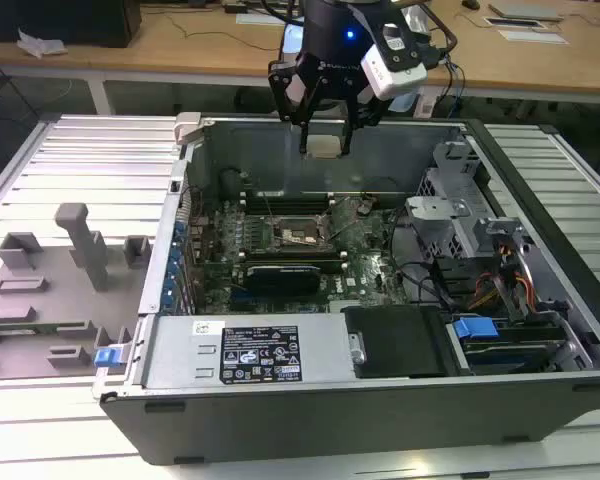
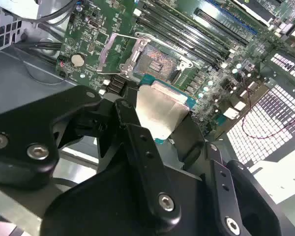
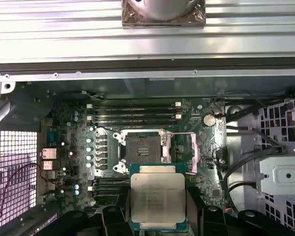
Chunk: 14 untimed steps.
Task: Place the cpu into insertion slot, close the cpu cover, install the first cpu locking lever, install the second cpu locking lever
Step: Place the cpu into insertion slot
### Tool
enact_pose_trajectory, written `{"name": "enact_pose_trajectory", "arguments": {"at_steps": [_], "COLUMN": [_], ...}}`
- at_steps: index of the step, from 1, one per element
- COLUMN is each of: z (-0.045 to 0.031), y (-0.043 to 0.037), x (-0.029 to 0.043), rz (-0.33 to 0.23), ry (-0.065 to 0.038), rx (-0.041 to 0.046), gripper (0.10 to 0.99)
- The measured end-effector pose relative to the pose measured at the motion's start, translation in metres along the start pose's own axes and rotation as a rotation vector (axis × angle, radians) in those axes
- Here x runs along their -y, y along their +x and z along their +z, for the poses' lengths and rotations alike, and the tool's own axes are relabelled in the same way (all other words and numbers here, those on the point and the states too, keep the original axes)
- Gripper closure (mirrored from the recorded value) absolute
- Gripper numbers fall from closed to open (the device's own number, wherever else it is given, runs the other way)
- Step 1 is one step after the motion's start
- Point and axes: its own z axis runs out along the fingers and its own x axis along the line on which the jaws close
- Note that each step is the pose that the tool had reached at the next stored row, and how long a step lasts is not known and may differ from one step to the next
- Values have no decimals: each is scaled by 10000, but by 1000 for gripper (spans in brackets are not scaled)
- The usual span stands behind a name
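The jaws clamp the cpu, held at twelve o'clock from the insertion slot in the exterior view, seemingly well above the motherboard.

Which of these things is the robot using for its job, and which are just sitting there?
For the job:
gripper, holding the cpu above the board
insertion slot, uncovered
cpu cover, flipped open

Just sitting there:
grey tray of blocks
power supply box
round battery
memory slots
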Motion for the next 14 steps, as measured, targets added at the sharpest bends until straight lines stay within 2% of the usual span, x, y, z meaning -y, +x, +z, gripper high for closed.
{"name": "enact_pose_trajectory", "arguments": {"at_steps": [5, 11, 12, 14], "z": [1, 101, 117, 157], "y": [1, 0, 0, 6], "x": [0, 9, 10, 14], "rz": [0, 0, 1, 11], "ry": [1, 17, 31, 122], "rx": [0, 1, 2, 4], "gripper": [545, 545, 545, 545]}}
